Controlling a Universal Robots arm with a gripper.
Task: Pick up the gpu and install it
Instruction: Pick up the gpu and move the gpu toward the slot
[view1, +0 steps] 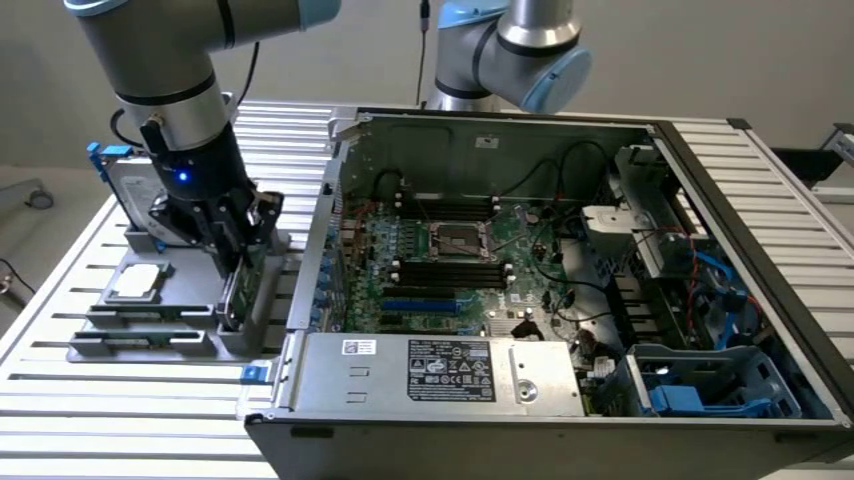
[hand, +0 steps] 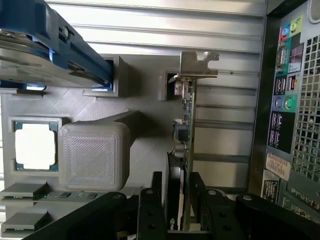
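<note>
Here, gpu (hand: 187, 125) stands inside the claw (hand: 175, 185).

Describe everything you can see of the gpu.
The gpu is a thin card seen edge-on: green circuit board on one face, black cooler on the other, silver metal bracket at one end. It stands on edge in the grey holder, outside the case. The gripper straddles the end opposite the bracket.

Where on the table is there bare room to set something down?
Bare slats of the table lie at the exterior view's lower left, near side of the grey parts holder, and at its right past the computer case. Crowded: the holder, where the gripper is at the gpu, and the narrow gap beside the case.
</note>
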